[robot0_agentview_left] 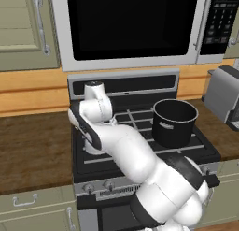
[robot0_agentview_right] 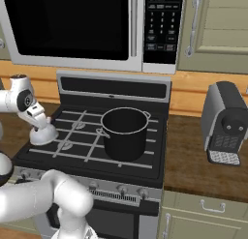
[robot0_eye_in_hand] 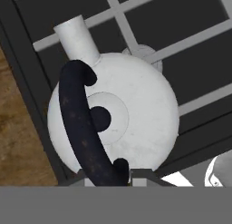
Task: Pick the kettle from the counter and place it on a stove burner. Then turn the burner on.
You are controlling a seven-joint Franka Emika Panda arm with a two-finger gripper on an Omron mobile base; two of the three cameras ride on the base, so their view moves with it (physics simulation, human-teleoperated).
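Gripper (robot0_eye_in_hand: 107, 180) clamped on the black handle (robot0_eye_in_hand: 81, 123) of the kettle (robot0_eye_in_hand: 131, 114), which hangs directly below it over the stovetop's (robot0_agentview_right: 145, 163) front left corner. A burner (robot0_eye_in_hand: 144, 53) peeks out just beyond the kettle. Big black pot (robot0_agentview_right: 125, 131) well off to the side.

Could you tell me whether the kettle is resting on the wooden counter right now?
No, the kettle hangs from the gripper over the stovetop's front left, beside the black pot.

kettle (robot0_eye_in_hand: 136, 109): smooth white, matt black handle | counter (robot0_agentview_left: 32, 146): wood-grain | pot (robot0_agentview_right: 125, 131): matt black
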